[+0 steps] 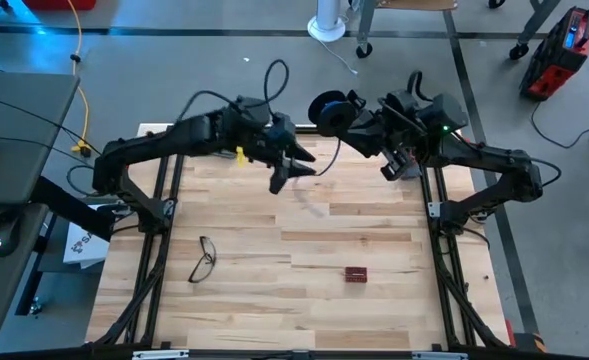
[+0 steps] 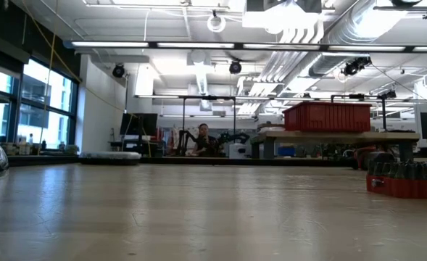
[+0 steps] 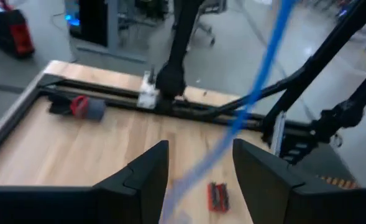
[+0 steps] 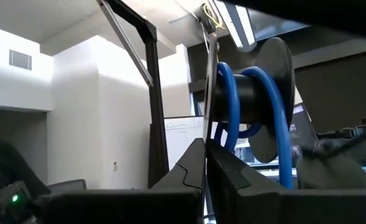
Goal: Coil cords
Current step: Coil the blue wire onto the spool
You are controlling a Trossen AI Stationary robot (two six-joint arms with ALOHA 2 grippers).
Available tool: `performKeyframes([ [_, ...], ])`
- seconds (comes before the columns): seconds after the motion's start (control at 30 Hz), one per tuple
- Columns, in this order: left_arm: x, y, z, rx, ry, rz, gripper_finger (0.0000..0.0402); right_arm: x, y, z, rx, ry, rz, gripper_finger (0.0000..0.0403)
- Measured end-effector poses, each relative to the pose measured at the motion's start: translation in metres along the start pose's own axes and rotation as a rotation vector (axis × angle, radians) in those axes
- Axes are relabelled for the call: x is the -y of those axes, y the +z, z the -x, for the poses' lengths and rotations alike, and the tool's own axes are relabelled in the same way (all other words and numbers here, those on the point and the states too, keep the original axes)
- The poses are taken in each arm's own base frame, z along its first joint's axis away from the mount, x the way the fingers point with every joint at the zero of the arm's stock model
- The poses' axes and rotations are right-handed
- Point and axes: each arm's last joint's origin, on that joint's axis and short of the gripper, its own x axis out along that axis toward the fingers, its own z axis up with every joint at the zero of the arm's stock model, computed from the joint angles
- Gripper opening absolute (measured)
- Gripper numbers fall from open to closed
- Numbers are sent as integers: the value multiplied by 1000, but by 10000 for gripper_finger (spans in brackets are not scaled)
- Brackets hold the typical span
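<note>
The cord is blue and wound on a black spool (image 1: 329,110), which is held up above the table's far edge. My right gripper (image 4: 205,163) is shut on that spool; the hub with the blue turns (image 4: 248,93) shows right ahead of the fingers. From the spool a loose length of blue cord (image 3: 257,93) runs down and passes between the fingers of my left gripper (image 3: 198,180), which stands open above the far middle of the table (image 1: 292,168). My right gripper pinches the thin rim of the spool's near flange (image 4: 209,127) between its two shut fingers, which slant upward. The spool is lifted clear of the table, its axle about level. My left gripper: the cord runs through its open gap; whether a finger touches it, I cannot tell.
Eyeglasses (image 1: 202,258) lie on the wooden table near its left front. A small red block (image 1: 355,273) lies toward the right front. A desk with a mouse stands off the table's left edge (image 1: 14,150). A person sits far back in the room (image 2: 202,139).
</note>
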Motion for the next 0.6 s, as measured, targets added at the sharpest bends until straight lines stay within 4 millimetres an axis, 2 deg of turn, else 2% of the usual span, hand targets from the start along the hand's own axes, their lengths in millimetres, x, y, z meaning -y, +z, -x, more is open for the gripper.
performKeyframes([
  [0.2,-1,-34,-32,28,-72,49,175,-2,3,2,-12,46,-3,0],
  [0.6,-3,-19,-40,300,-24,-76,175,-2,2,2,-16,47,-30,0],
])
